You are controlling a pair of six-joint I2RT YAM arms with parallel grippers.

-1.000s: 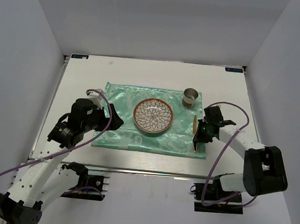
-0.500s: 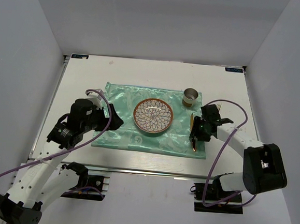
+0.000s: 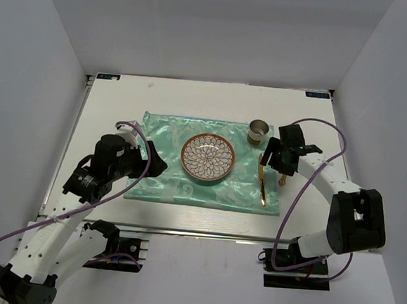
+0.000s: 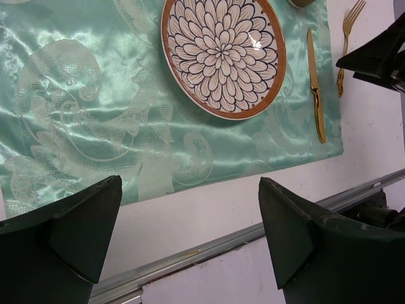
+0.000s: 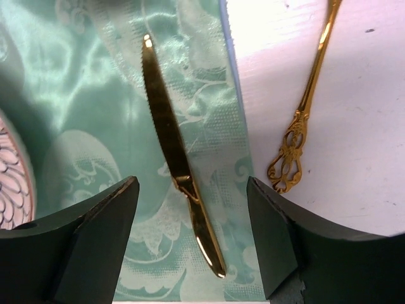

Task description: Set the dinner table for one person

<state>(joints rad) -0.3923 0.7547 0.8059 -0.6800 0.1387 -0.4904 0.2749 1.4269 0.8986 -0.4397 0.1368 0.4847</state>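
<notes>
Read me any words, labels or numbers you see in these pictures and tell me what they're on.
Left blue label, at the table's far left corner: too small to read.
Right blue label, at the far right corner: too small to read.
No writing can be read in any view.

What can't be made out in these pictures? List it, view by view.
- Right wrist view: the fork loses its tines at the top edge; the plate is cut off by the left edge.
- Top view: the fork is mostly hidden under the right gripper; the cup is too small to tell whether it holds anything.
- Left wrist view: the top edge cuts off the cup.
</notes>
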